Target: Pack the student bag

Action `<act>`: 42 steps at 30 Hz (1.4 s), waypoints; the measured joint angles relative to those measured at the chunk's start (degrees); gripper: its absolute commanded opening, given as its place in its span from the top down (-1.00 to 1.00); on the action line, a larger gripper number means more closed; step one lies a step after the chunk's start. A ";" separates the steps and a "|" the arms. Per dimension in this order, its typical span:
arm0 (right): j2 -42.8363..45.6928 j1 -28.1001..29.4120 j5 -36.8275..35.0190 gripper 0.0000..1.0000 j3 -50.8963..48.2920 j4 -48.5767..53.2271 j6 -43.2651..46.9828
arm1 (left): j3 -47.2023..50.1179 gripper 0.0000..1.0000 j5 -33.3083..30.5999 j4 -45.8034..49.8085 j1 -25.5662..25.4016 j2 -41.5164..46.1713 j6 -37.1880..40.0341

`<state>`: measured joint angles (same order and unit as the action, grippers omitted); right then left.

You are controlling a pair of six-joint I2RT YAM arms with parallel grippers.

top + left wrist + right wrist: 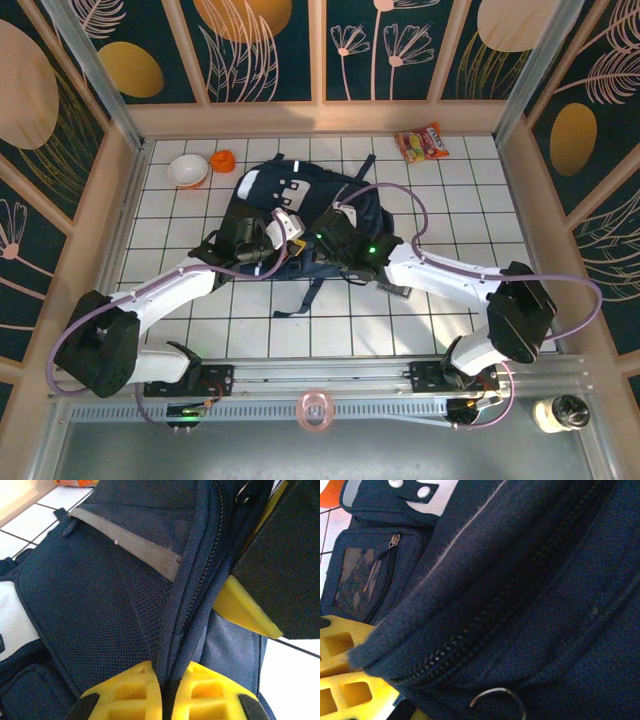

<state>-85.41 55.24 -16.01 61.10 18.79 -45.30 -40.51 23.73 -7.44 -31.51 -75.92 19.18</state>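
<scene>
The left tool (pixel 167 700) pinches a fold beside the zipper of the student bag (pixel 258 195), which lies mid-tabletop (pixel 470 190): limp navy weave, mesh panel, coarse zip teeth. The right tool (pixel 350 667) looks clamped on the flap's edge; slack fabric could slip free, or opposed pulls could strain the zip.

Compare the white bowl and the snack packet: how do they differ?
Shape: the bowl is round and hollow, opening upward; the snack packet is flat and roughly rectangular. Colour: the bowl is white inside; the packet is printed in orange, red and green. Place: the bowl sits far left beside a small orange thing; the packet lies far right, alone. Both rest on the tiled table, beyond the student bag.
</scene>
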 measured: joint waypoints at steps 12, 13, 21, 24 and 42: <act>6.64 -7.78 4.37 1.00 -2.49 5.66 5.38 | -1.73 1.00 -2.73 3.69 0.31 0.00 4.39; 7.32 -9.14 6.01 1.00 -3.23 5.64 6.58 | -1.73 1.00 -2.71 4.31 0.55 0.00 5.16; 7.80 -12.09 15.91 1.00 -5.03 4.74 14.91 | -1.81 0.38 -1.90 8.37 1.99 0.94 7.82; 7.76 -12.22 16.55 1.00 -5.79 4.76 15.93 | -1.81 0.23 -1.81 10.80 3.17 2.47 2.36; 7.34 -6.69 18.27 1.00 -8.31 3.45 12.98 | 13.49 0.03 -26.49 12.94 4.52 16.35 -64.06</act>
<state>-78.06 48.56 2.26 52.80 22.24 -32.32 -27.03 -2.76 5.50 -26.98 -59.57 -44.88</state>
